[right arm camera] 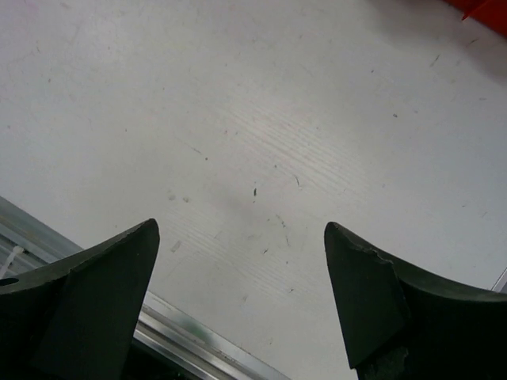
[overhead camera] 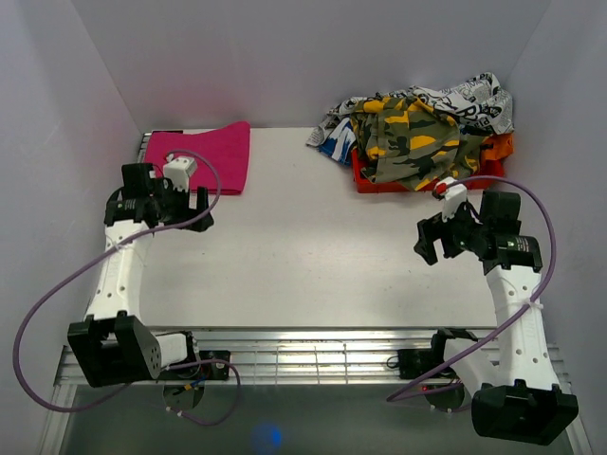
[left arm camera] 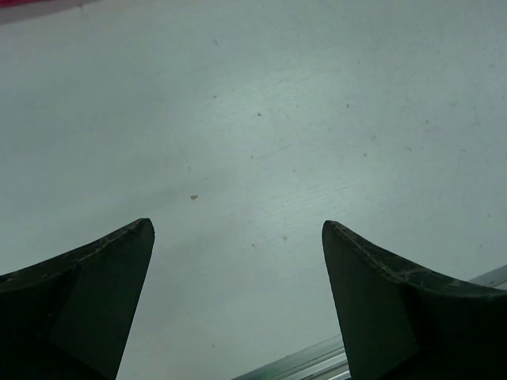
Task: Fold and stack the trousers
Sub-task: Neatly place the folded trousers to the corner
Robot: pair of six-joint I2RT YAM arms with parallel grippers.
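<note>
L jaws wide apart, nothing btwn, over bare desk [left arm camera: 261,119]. R jaws same, empty, over desk nr right side. Trousers [overhead camera: 223,152] pink, folded, at far-left desk corner, just beyond L arm [overhead camera: 119,265]. Clothes pile [overhead camera: 417,133], camo on top, far right.

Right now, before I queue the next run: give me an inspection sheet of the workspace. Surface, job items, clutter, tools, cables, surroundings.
Surface: white table, bare in the middle, faint scuffs and specks.
Job's things: pink trousers, folded flat at the far left corner.
Clutter: pile of clothes at the far right corner, with camouflage and black-and-white prints on top and red and orange underneath.
Grippers: left tool open and empty over bare table; right tool the same.
Cables: purple cables, one per side, looping wide past the table edges.
Surroundings: white walls on three sides; metal rails along the near edge.
</note>
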